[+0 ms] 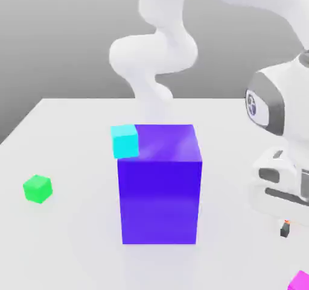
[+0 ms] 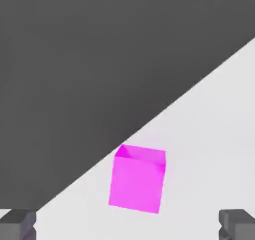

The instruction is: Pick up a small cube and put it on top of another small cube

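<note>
The small magenta cube [image 1: 300,281] lies on the white table at the exterior view's lower right corner, partly cut off by the picture's edge. In the hand view the magenta cube [image 2: 137,179] rests close to the table's edge, between and beyond my two dark fingertips [image 2: 238,225]. My gripper [image 1: 286,227] hangs open above it and holds nothing. The small green cube [image 1: 37,189] sits alone on the table far off at the exterior view's left.
A big purple block [image 1: 160,186] stands mid-table between the two cubes. A small cyan cube [image 1: 125,141] sits at its upper left corner. The table's edge [image 2: 164,109] runs just behind the magenta cube, with dark floor beyond.
</note>
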